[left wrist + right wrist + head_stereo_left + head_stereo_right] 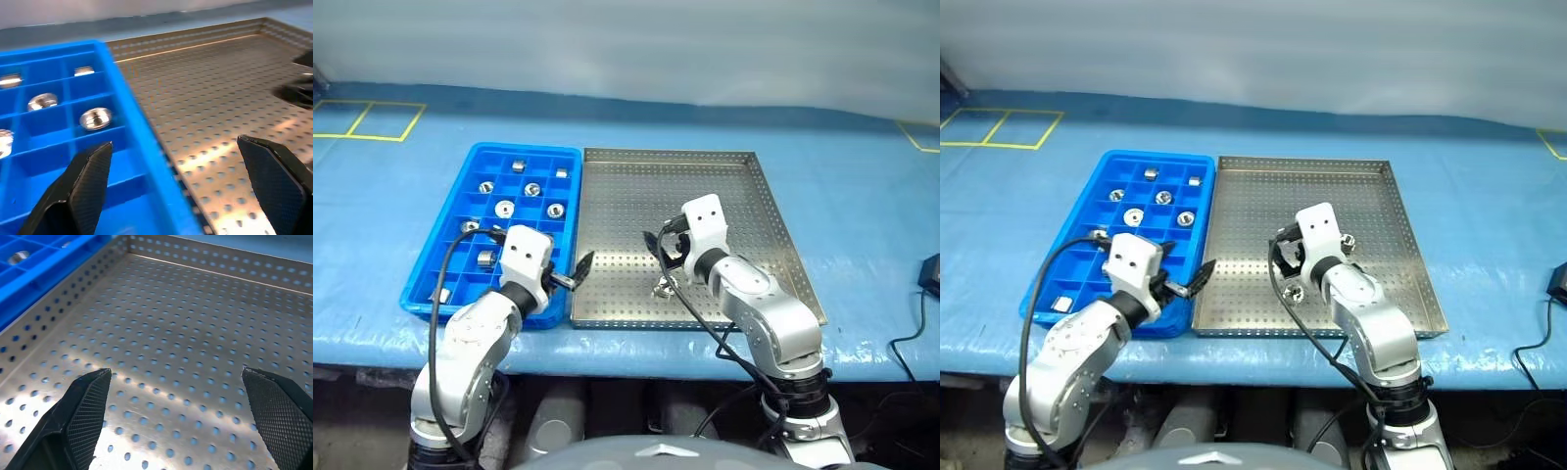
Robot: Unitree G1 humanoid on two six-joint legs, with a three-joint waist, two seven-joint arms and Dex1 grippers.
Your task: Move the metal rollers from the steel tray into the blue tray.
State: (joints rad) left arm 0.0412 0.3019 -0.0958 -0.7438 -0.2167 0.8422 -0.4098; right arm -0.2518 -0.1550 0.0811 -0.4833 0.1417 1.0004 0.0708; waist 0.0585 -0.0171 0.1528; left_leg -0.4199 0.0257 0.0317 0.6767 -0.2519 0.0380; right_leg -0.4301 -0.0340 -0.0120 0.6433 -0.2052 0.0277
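The blue tray (462,206) lies at the left with several metal rollers (505,208) in its compartments. Beside it, the steel tray (754,196) holds two rollers, one near its front edge and one further back. My left gripper (570,274) is open and empty, hovering over the seam between the two trays; in the left wrist view its fingers (83,186) straddle the blue tray's rim (146,147). My right gripper (662,253) is open and empty above the steel tray's perforated floor (186,323), just beyond the front roller.
A blue cover (862,196) spreads over the table, with yellow tape marks (372,122) at the back left. A black object with a cable (930,274) sits at the right edge. Black cables run along both arms.
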